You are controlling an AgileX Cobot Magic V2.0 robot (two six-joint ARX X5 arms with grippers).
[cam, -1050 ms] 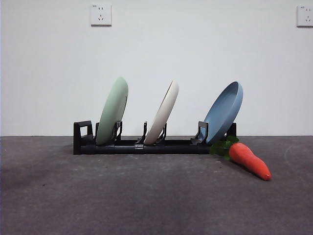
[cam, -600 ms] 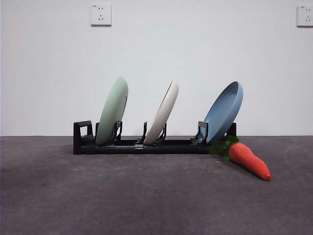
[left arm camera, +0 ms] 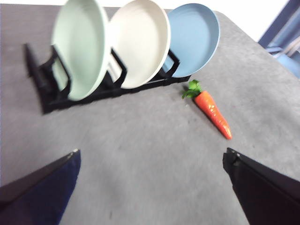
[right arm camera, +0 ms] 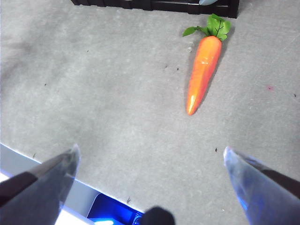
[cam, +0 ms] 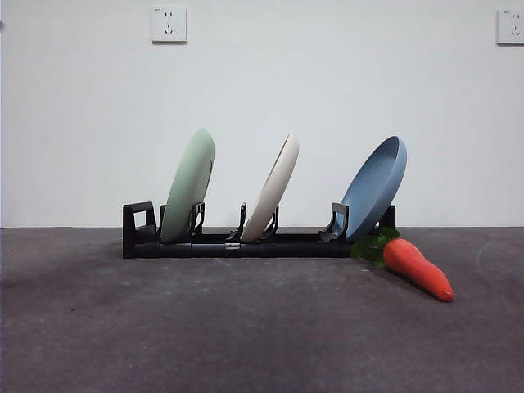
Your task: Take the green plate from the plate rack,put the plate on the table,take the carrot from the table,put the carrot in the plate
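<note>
Three plates lean in the plate rack (cam: 237, 243); the green plate (left arm camera: 79, 47) stands at one end, ahead of the left gripper (left arm camera: 150, 180), whose jaws are spread wide and empty. The carrot (right arm camera: 202, 72) lies on the worktop (cam: 246, 327) ahead of the equally wide-open right gripper (right arm camera: 150, 176), tip toward it, leaves toward the rack.
</note>
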